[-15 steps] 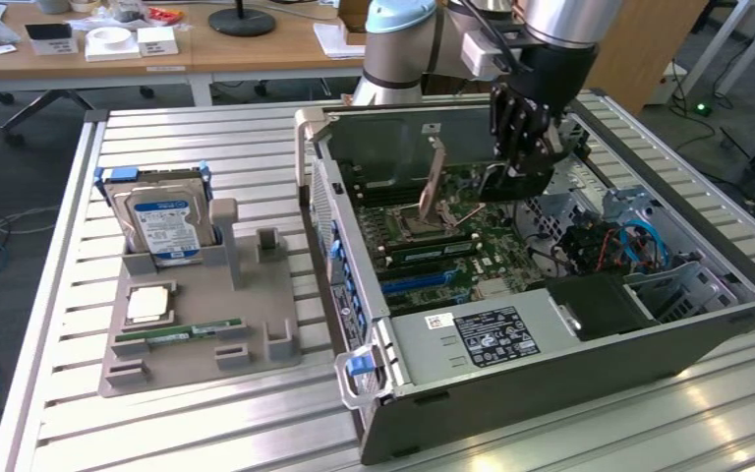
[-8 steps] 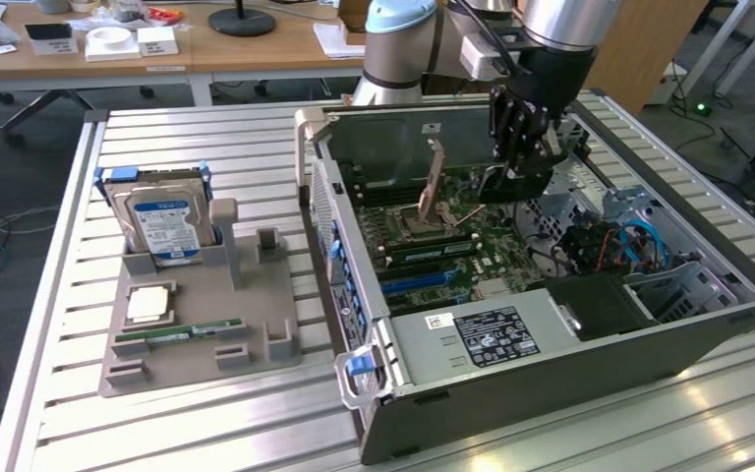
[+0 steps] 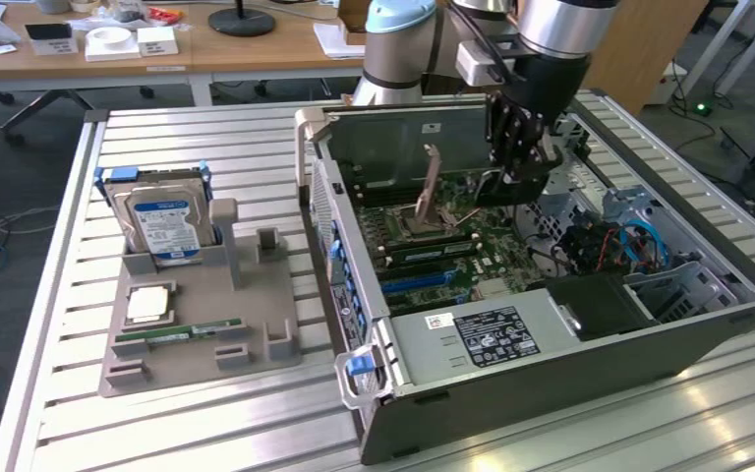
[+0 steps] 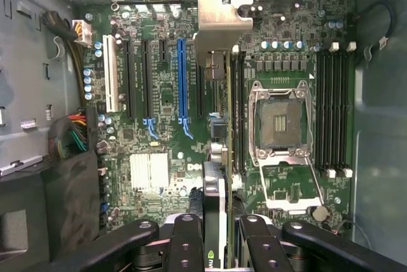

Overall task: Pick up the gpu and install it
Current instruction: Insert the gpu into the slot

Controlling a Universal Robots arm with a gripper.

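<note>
The tool (image 4: 216, 224) grips the gpu (image 4: 213, 186) on edge above the motherboard (image 4: 121, 135), bracket (image 4: 221, 21) toward the case's (image 3: 574, 344) rear, so its connector edge faces the slots (image 4: 182, 75).

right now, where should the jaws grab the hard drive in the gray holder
Probably the upper end of the hard drive, coming from above, jaws pinching label face and back. It stands nearly upright with its lower end seated in the gray holder, so the top is what's free.
</note>
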